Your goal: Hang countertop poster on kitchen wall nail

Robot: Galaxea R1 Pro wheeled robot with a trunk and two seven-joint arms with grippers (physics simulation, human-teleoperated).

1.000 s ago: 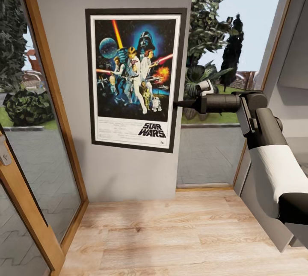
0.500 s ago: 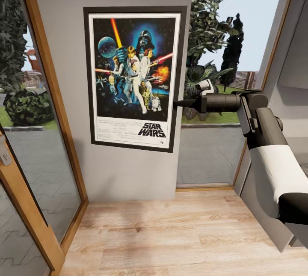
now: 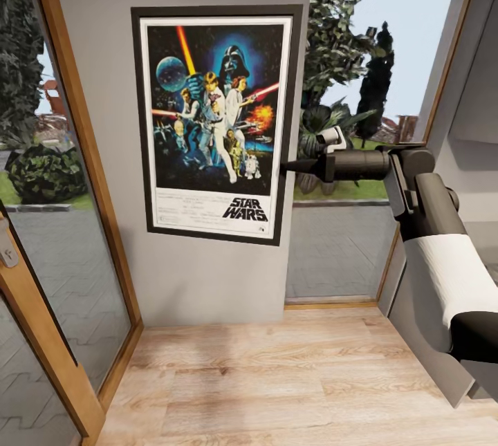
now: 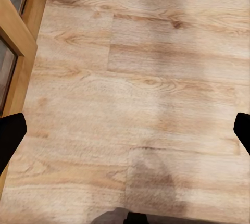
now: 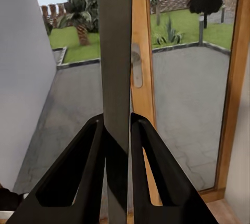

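Off-white wall [image 3: 200, 273] fills the space between two wood-framed glass panes, and the poster [image 3: 216, 124] is held in the air in front of it, upright, its black frame reaching almost to the wall's corner beside the window [image 3: 366, 121]. Pale wood flooring [image 3: 277, 377] runs from the foot of that wall toward me. My right arm [image 3: 429, 225] stretches level from the side of the poster away from the glass door [image 3: 48, 238], forearm pointing straight at the frame's edge at about the height of the small droids in the art. My right gripper [image 3: 287, 168] is clamped on that edge of the poster: along the fingers [image 5: 88, 166] I see the dark frame edge-on [image 5: 115, 52] as a tall grey strip rising between both black pads, which press it from either side, with the wall on one side of it and a garden beyond glass on the other. The poster's bottom edge hangs well above the floor, and its STAR WARS lettering sits in the white margin just below the height of my grip. My left gripper [image 4: 125, 130] points down at the floorboards, its two dark fingertips [image 4: 10, 138] spread wide apart with nothing between them, well away from the poster.
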